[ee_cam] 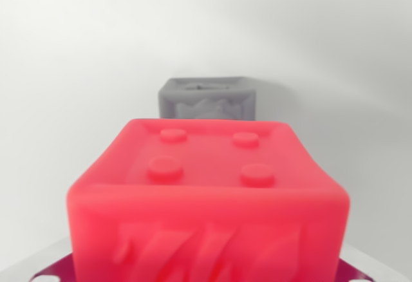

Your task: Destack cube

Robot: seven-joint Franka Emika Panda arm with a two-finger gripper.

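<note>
Filling the lower centre of the frame, the red cube [209,198] is sitting very close, the grey cube [207,100] lying beyond at upper centre; the jaws are showing at the lower left and right corners, open about as wide as the red cube between them, and closing squarely on opposite sides should be suiting the lift.

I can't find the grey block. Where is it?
In the wrist view, the grey cube sits in the middle, behind the big red cube and partly hidden by it, on the white surface.
</note>
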